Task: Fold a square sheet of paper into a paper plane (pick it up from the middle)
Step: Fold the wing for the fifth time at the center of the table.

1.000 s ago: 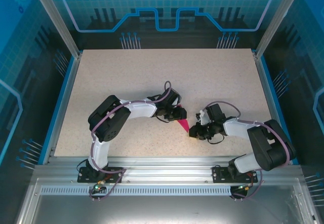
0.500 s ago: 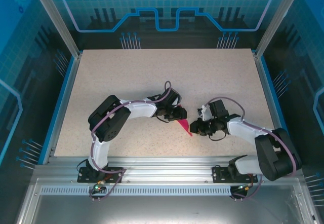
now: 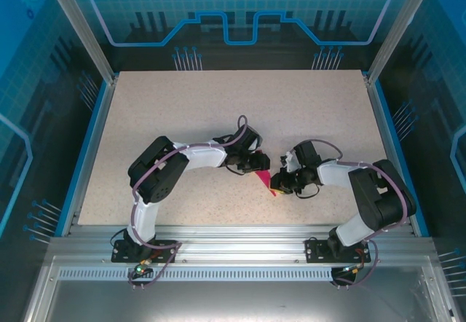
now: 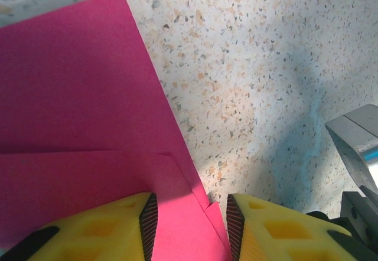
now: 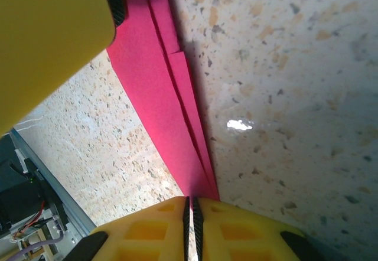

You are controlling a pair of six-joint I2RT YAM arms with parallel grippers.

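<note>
You have the thin, folded magenta-pink paper sheet (image 3: pixel 264 182) low on the speckled beige worktop (image 3: pixel 218 111), near the front edge and roughly midway between the two arm bases. From above it reads as a small pointed wedge lying in the gap where the two arms meet.

Your left end effector (image 3: pixel 261 166) sits at the wedge's upper end. In its wrist camera the jaws stand partly apart. The yellow fingers (image 4: pixel 100 225) sit on either side of a corner of the paper (image 4: pixel 77 95), which runs through the gap between the ribbed black pads. The sheet looks flat on the worktop there, with a folded flap edge crossing it, and no pad is seen pressing its faces. You cannot tell from this view whether the fingertips bear down on it.

Your right end effector (image 3: pixel 276 185) is at the wedge's lower, pointed end. Its wrist camera shows the right end effector (image 5: pixel 190 214) with the two pads closed to a hairline seam, and the narrow tip of the paper (image 5: pixel 159 90) runs straight up to that seam, where the fingertips hold it down against the worktop. The paper shows here as a slim strip of stacked layers with sharp edges, and its far end passes under a yellow finger (image 5: pixel 47 36) of the left end effector.
</note>
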